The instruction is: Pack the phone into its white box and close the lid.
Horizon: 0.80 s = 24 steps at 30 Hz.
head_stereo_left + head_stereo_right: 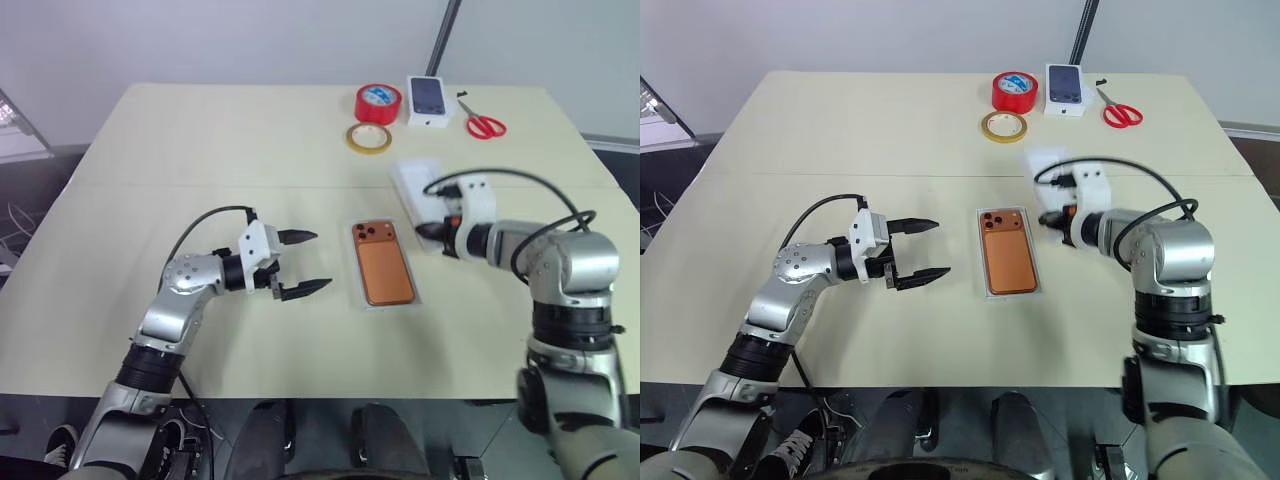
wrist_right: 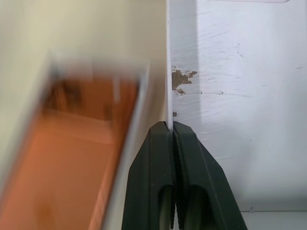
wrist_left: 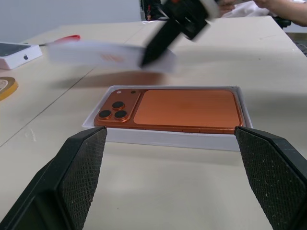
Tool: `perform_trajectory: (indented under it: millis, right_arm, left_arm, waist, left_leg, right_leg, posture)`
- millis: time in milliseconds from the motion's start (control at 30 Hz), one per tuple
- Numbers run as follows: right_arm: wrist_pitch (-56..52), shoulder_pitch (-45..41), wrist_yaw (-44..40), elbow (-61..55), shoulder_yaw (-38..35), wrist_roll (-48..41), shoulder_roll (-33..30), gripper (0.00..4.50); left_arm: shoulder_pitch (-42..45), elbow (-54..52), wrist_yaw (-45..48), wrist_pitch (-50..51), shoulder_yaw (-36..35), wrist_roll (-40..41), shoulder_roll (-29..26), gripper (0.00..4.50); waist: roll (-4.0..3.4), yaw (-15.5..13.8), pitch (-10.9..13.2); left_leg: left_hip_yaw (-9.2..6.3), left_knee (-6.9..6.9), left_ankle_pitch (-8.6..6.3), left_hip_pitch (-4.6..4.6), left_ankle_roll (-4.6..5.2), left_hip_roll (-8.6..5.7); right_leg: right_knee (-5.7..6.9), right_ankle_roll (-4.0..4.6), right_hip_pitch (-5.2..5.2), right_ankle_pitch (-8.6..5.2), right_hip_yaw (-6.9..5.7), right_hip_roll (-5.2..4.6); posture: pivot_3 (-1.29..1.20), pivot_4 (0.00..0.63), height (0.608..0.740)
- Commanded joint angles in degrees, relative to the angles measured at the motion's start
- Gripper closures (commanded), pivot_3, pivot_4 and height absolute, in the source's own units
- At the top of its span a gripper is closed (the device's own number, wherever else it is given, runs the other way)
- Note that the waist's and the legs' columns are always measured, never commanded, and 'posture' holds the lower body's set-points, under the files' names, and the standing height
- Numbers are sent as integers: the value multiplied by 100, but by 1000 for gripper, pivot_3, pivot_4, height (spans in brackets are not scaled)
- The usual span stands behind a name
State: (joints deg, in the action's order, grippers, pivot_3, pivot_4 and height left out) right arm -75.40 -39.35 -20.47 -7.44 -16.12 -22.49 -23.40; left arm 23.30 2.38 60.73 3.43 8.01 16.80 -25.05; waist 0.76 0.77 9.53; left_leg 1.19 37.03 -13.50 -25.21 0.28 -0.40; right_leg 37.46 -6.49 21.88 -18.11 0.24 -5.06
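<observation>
phone (image 1: 384, 262) in white box (image 3: 168, 140), mid surface | R gripper (image 2: 171, 128) jaws pinched on lid (image 2: 240, 96) wall, lid off surface, far-right of box | L gripper (image 1: 300, 264) jaws wide, empty | next: level lid, square corners over box, lower straight, L steadies box if it slides

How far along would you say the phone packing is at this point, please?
Done: the phone lies in the white box, camera side up. In hand: the right gripper is shut on the edge of the lid, carried above the table beside the box. The left gripper waits open by the box. Left: setting the lid on the box and closing it.
</observation>
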Motion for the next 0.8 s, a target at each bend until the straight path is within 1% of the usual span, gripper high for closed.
perform_trajectory:
  millis: [33, 100, 133, 200, 233, 333, 400, 467, 500, 533, 567, 600, 633, 667, 767, 800]
  right_arm:
    - [-99, -187, 261, -509, -947, -704, 930, 4455]
    - [-410, -294, 477, -720, -1736, -1283, 1757, 4455]
    - [-742, -388, 609, -830, -2188, -1529, 2191, 4455]
    - [-1310, -581, 849, -1027, -3012, -2020, 2945, 4455]
    - [-1538, -615, 987, -1049, -3306, -2367, 3224, 4455]
    - [-1710, -148, 1509, -1254, -3196, -3679, 3581, 4455]
    - [-1710, 222, 1985, -1188, -2931, -4752, 3522, 4455]
    - [-1710, 675, 2556, -1022, -2594, -5843, 3291, 4455]
    - [-1546, 966, 2857, -993, -2301, -6410, 3073, 4455]
    - [-1207, 1270, 3249, -962, -1893, -7083, 2794, 4455]
    - [-681, 1616, 3744, -923, -1333, -7950, 2396, 4455]
    - [-329, 1895, 4027, -962, -891, -8503, 2002, 4490]
    - [-58, 2101, 4200, -1022, -535, -8859, 1642, 4500]
    - [145, 2295, 4175, -1052, -265, -9010, 1395, 4500]
    - [625, 2556, 3795, -1217, 268, -9051, 921, 4500]
    - [798, 2596, 3766, -1238, 402, -9051, 885, 4500]
  left_arm:
    - [96, -99, -115, 99, -158, 139, 25, 0]
    - [105, -145, -192, 162, -205, 182, 60, 0]
    - [104, -186, -229, 230, -255, 247, 77, 0]
    - [108, -253, -301, 320, -370, 360, 93, 0]
    - [112, -279, -325, 381, -426, 437, 88, 0]
    - [137, -318, -409, 376, -612, 541, 54, 0]
    - [162, -346, -421, 518, -721, 693, 29, 0]
    - [179, -384, -448, 651, -845, 840, 0, 0]
    - [172, -405, -431, 714, -874, 889, -25, 0]
    - [159, -423, -420, 733, -894, 903, -51, 0]
    - [142, -442, -422, 733, -902, 911, -69, 0]
    - [115, -473, -416, 808, -909, 961, -80, 255]
    - [75, -522, -367, 942, -915, 1072, -99, 545]
    - [7, -591, -348, 948, -894, 1091, -106, 871]
    - [-163, -772, -312, 897, -835, 1086, -129, 2373]
    - [-238, -837, -262, 879, -814, 1096, -145, 2941]
  waist:
    - [0, -3, 0]
    - [0, -1, 0]
    - [-1, 2, 1]
    - [-2, -4, 1]
    - [-2, -4, 1]
    - [-5, -23, 3]
    - [-5, 3, 3]
    - [-5, 26, 3]
    - [-5, 32, 3]
    - [-5, 36, 3]
    - [-6, 36, 4]
    - [-8, 37, 6]
    - [-7, 41, 6]
    - [-6, 45, 6]
    - [-5, 44, 5]
    - [-5, 46, 5]
  left_leg:
    - [0, 2, 1, -9, -1, 0]
    - [3, 6, 5, -20, -5, 1]
    - [6, 7, 8, -20, -10, 1]
    - [8, 7, 12, -20, -14, 2]
    - [7, 7, 12, -20, -15, 2]
    - [6, 10, 11, -22, -14, 0]
    - [7, 8, 10, -21, -12, -1]
    - [8, 4, 10, -20, -11, 0]
    - [8, 4, 10, -20, -11, 1]
    - [9, 3, 11, -20, -11, 3]
    - [9, 4, 11, -19, -11, 4]
    - [10, 5, 11, -21, -11, 4]
    - [15, 10, 11, -22, -8, 2]
    - [19, 12, 13, -21, -2, 2]
    - [19, 14, 12, -16, 2, 5]
    - [19, 13, 12, -16, 2, 9]
  right_leg:
    - [7, 0, 11, 0, -1, 2]
    - [32, -1, 33, 0, -1, 3]
    - [57, -2, 45, 0, -2, 3]
    - [62, -2, 51, 0, -4, 7]
    - [64, -2, 53, 0, -5, 7]
    - [63, -1, 51, 0, -8, 4]
    - [62, -1, 50, -1, -8, 2]
    - [61, -1, 50, -1, -8, 3]
    - [61, -1, 52, -1, -8, 5]
    - [61, -1, 52, -1, -7, 7]
    - [61, -1, 50, -2, -7, 8]
    - [60, -1, 50, -2, -7, 7]
    - [59, -1, 51, -2, -5, 5]
    - [58, -2, 49, -2, -3, 5]
    - [57, -3, 43, -3, -1, 14]
    - [56, -3, 45, -3, 0, 27]
  posture:
    - [0, 150, 728]
    - [0, 150, 728]
    - [0, 150, 728]
    - [0, 150, 728]
    - [0, 150, 728]
    - [0, 150, 728]
    - [0, 150, 728]
    - [0, 150, 728]
    - [0, 150, 728]
    - [0, 150, 728]
    - [0, 150, 728]
    - [0, 150, 728]
    - [0, 150, 728]
    - [0, 150, 728]
    - [0, 150, 728]
    - [0, 150, 728]
